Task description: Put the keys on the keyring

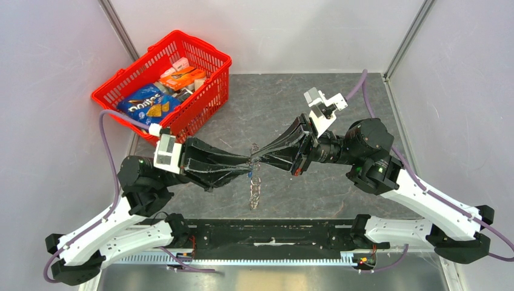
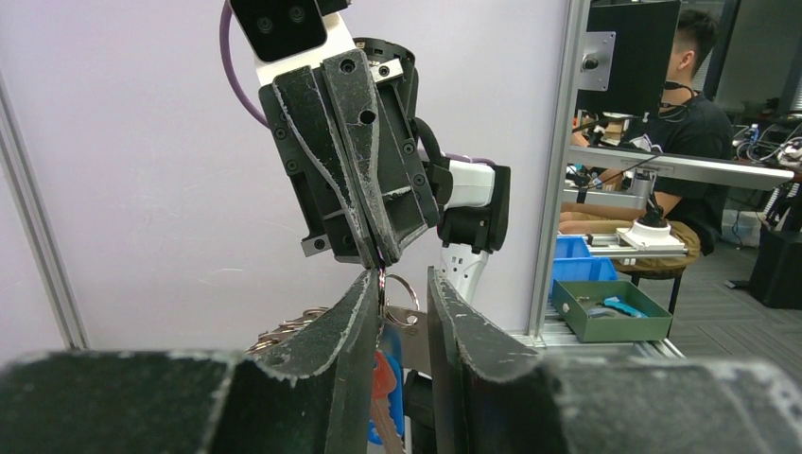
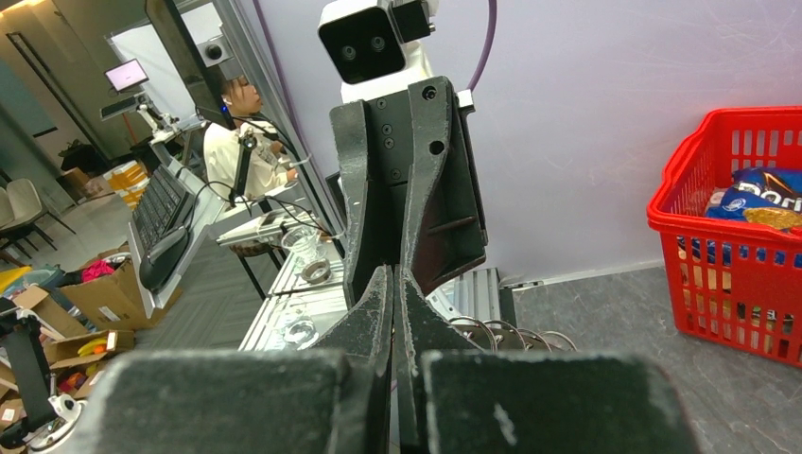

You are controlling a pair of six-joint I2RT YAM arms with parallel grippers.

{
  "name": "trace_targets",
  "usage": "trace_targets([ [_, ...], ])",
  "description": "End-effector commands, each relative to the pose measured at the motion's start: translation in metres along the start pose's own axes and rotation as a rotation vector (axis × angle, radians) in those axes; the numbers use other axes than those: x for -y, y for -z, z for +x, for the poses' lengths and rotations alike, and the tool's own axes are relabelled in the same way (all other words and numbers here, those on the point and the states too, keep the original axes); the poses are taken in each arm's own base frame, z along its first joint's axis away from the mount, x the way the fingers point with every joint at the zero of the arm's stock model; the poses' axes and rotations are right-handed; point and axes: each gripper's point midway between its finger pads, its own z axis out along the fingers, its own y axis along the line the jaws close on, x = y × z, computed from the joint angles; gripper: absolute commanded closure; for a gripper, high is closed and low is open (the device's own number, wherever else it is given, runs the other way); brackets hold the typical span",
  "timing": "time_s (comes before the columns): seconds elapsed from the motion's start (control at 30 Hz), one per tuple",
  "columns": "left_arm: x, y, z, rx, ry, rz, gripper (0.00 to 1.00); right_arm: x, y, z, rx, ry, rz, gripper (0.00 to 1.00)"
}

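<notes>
Wht/blk arms (image 1: 115,227), purple cables (image 1: 110,151)

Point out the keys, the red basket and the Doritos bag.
keys (image 1: 255,195), top external view, middle of the silvery bunch.
red basket (image 1: 204,46), top external view, its far rim.
Doritos bag (image 1: 148,103), top external view, middle of the blue front.

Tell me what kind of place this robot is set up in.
Probably a robotics lab or workshop. The table sits in a cell of white panels and aluminium posts. Beyond it, a seated person faces a desk with a monitor, near a green parts tray.
</notes>
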Motion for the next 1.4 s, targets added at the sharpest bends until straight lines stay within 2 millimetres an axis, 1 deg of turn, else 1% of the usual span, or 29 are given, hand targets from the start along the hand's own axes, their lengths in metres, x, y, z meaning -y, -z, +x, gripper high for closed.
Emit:
trace_targets([
  [0.0,0.001,-0.002,-0.009,0.033,-0.045,0.012,0.69,-0.015,0.001,-0.022,0.068,0.034,-0.050,1.00],
  [0.07,0.001,-0.002,-0.008,0.030,-0.045,0.011,0.71,-0.016,0.001,-0.023,0.071,0.033,-0.055,1.00],
  [0.27,0.000,-0.002,-0.006,0.022,-0.041,0.010,0.81,-0.018,0.002,-0.025,0.076,0.036,-0.059,1.00],
  [0.5,0.000,-0.001,-0.003,0.015,-0.039,0.004,0.81,-0.022,0.005,-0.027,0.082,0.043,-0.065,1.00],
  [0.53,-0.001,-0.001,-0.002,0.014,-0.038,0.002,0.83,-0.022,0.005,-0.027,0.084,0.044,-0.066,1.00],
  [0.6,-0.001,-0.001,-0.001,0.010,-0.037,0.000,0.95,-0.022,0.006,-0.027,0.085,0.044,-0.068,1.00],
  [0.63,-0.002,-0.001,-0.001,0.007,-0.036,0.000,0.98,-0.022,0.006,-0.027,0.086,0.044,-0.067,1.00],
  [0.9,-0.004,-0.005,-0.002,-0.019,-0.003,-0.015,0.98,-0.023,0.011,-0.023,0.055,0.054,-0.056,1.00],
  [0.97,-0.004,-0.005,-0.001,-0.034,0.013,-0.020,0.98,-0.024,0.013,-0.021,0.036,0.064,-0.053,0.85],
  [1.03,-0.005,-0.005,0.001,-0.045,0.023,-0.027,0.98,-0.025,0.016,-0.019,0.010,0.072,-0.050,0.73],
  [1.1,-0.004,-0.004,0.003,-0.061,0.040,-0.032,0.98,-0.025,0.020,-0.017,-0.008,0.083,-0.037,0.64],
  [1.2,0.000,-0.003,0.005,-0.096,0.069,-0.016,0.98,-0.026,0.030,-0.013,-0.044,0.101,-0.010,0.58],
  [1.3,0.002,-0.004,0.011,-0.138,0.102,-0.004,0.98,-0.026,0.035,-0.009,-0.102,0.115,0.006,0.56],
  [1.33,0.005,-0.005,0.016,-0.175,0.127,0.012,0.98,-0.023,0.039,-0.001,-0.180,0.121,0.024,0.54],
  [1.37,0.007,-0.006,0.017,-0.188,0.138,0.022,0.98,-0.020,0.040,0.004,-0.215,0.117,0.036,0.53],
])
